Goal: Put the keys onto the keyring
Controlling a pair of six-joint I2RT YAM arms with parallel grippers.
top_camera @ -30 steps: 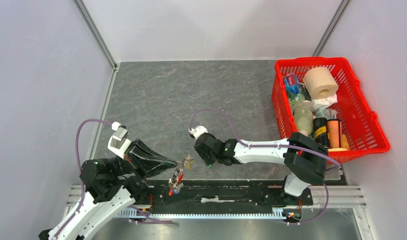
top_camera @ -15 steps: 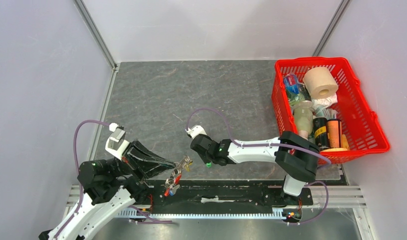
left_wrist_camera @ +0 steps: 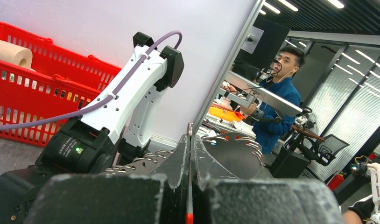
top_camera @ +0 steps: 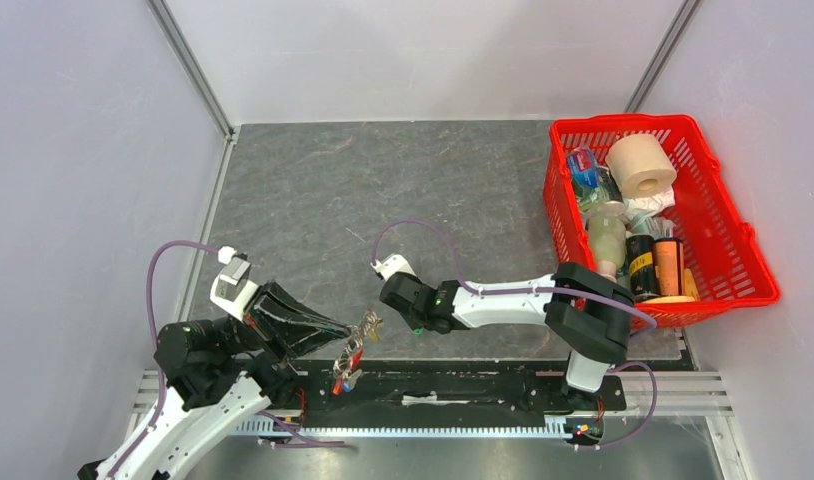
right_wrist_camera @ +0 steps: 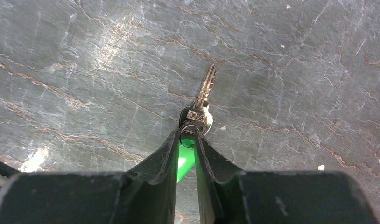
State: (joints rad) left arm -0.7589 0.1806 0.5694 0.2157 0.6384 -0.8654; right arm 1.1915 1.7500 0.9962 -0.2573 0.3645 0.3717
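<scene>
My left gripper (top_camera: 343,327) is shut on the keyring (top_camera: 367,325), held well above the table's near edge. The chain and red fob (top_camera: 342,377) hang below it. In the left wrist view the fingertips (left_wrist_camera: 183,149) pinch the thin silver ring (left_wrist_camera: 190,128), with wire coils showing on both sides. My right gripper (top_camera: 403,305) is just right of the ring, its fingers hidden under the wrist. In the right wrist view the gripper (right_wrist_camera: 187,140) is closing on a silver key (right_wrist_camera: 203,98) by its small ring and green tag (right_wrist_camera: 184,161), above the grey table.
A red plastic basket (top_camera: 728,255) full of household items stands at the back right, also visible in the left wrist view (left_wrist_camera: 20,81). The black base rail (top_camera: 463,385) runs along the near edge below both grippers.
My right gripper has moved a little left and down. My left gripper has drawn back slightly, and the fob has swung with it.
</scene>
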